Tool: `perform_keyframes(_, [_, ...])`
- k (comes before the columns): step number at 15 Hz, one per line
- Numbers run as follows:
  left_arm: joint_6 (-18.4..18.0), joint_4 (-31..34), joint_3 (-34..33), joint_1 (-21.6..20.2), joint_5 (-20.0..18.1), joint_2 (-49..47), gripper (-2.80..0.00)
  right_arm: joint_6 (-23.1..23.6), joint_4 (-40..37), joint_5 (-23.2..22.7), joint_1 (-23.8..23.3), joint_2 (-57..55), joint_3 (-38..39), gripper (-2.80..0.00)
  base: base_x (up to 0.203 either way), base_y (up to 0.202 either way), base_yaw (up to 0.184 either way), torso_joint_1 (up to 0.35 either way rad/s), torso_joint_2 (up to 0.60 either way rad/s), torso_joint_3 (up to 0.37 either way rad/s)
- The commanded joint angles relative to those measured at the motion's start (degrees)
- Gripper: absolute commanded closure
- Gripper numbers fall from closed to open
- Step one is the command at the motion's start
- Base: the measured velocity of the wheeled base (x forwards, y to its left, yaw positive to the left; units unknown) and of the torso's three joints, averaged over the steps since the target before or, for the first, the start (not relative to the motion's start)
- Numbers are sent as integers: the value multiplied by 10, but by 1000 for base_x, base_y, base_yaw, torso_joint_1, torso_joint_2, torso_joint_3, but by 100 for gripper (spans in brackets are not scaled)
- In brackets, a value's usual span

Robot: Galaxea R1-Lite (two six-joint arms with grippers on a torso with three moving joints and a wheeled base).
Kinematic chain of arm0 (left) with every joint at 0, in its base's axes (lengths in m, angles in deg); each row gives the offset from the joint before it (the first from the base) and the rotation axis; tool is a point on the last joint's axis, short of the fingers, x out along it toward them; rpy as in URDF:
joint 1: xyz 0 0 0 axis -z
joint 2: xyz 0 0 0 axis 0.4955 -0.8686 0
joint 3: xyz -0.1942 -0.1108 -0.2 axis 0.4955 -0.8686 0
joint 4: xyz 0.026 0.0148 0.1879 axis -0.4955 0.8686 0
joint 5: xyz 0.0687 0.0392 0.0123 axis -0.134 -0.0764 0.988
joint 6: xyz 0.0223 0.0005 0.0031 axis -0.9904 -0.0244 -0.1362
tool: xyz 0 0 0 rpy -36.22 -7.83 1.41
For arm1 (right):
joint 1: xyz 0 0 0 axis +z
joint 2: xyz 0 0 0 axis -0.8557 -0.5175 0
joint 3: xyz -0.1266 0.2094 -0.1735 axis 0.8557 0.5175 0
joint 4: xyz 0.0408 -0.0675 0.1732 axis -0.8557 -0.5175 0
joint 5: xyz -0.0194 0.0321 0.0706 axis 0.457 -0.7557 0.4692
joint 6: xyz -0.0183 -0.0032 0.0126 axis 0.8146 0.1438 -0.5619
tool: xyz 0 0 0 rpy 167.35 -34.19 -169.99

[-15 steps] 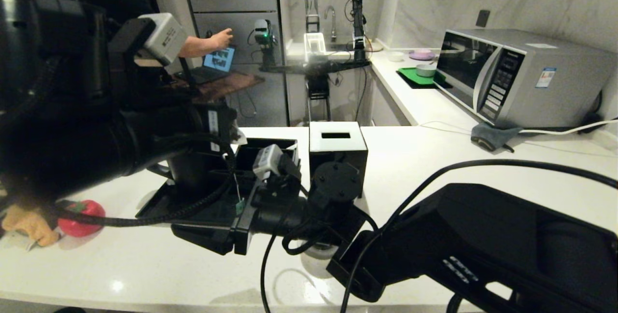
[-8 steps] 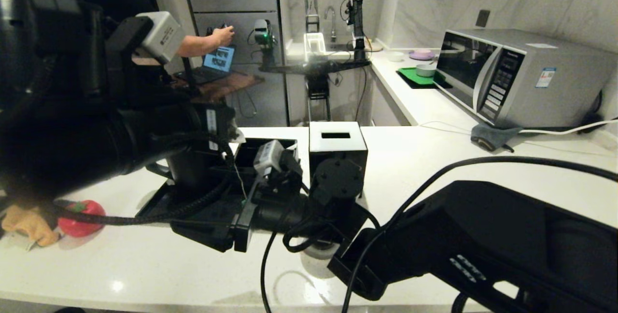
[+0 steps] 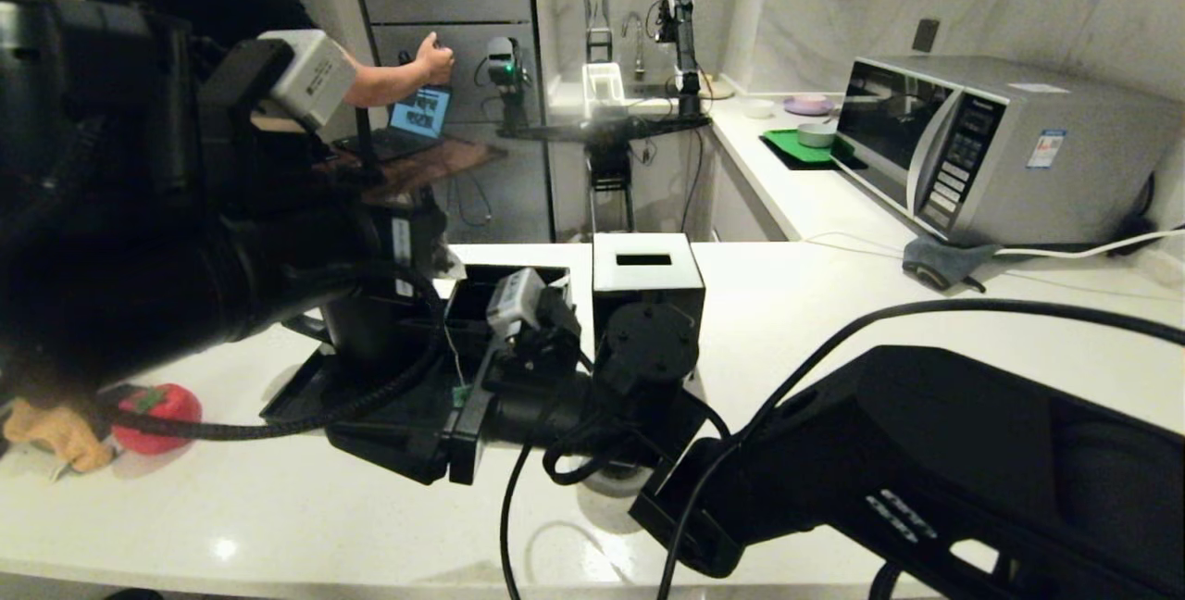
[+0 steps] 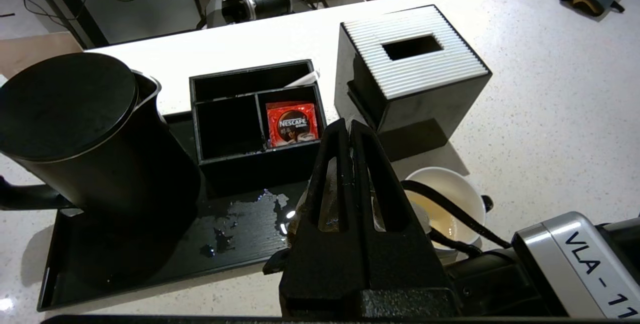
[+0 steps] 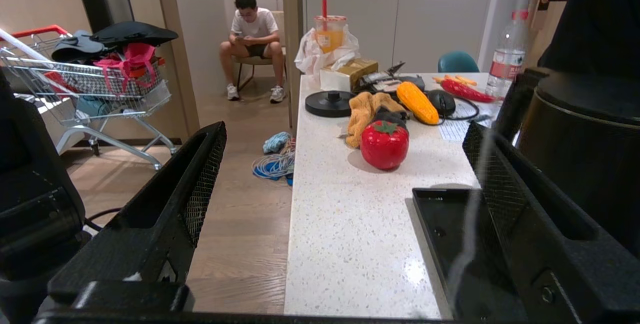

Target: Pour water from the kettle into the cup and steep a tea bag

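Left fingers (image 4: 348,131) pinched on tea bag; right fingers (image 5: 345,164) spread apart.

Left gripper (image 4: 350,131) raised, fingers pressed together, right gripper (image 5: 345,174) low, fingers spread wide

My arms are matte black, thick and tubular, trailed by loose black cables and one braided hose. Each wrist carries a small silver-grey camera block behind the jaws; one reads "VLA-11" in black letters. My left gripper (image 4: 348,131) has two slim black wedge fingers with hollow slots. My right gripper (image 5: 345,174) has long black fingers (image 5: 197,184) faced with mesh-textured pads, a screw near their base.
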Motion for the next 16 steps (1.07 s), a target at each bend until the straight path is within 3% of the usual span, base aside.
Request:
perform_keyframes(1, [0,-1,-5,0,1,0,0,0,6,-2,0,1,4,0,0,0,0,0,0,0])
perform_keyframes(4, [-1,-10,-11,0,1,2,0,0,6,-2,1,1,7,0,0,0,0,0,0,0])
perform_keyframes(8, [-15,-72,-5,1,0,-5,0,0,5,-2,1,1,7,0,0,0,0,0,0,0])
perform_keyframes(16, [-20,-75,-4,1,5,0,0,0,4,-2,1,1,6,0,0,0,0,0,0,0])
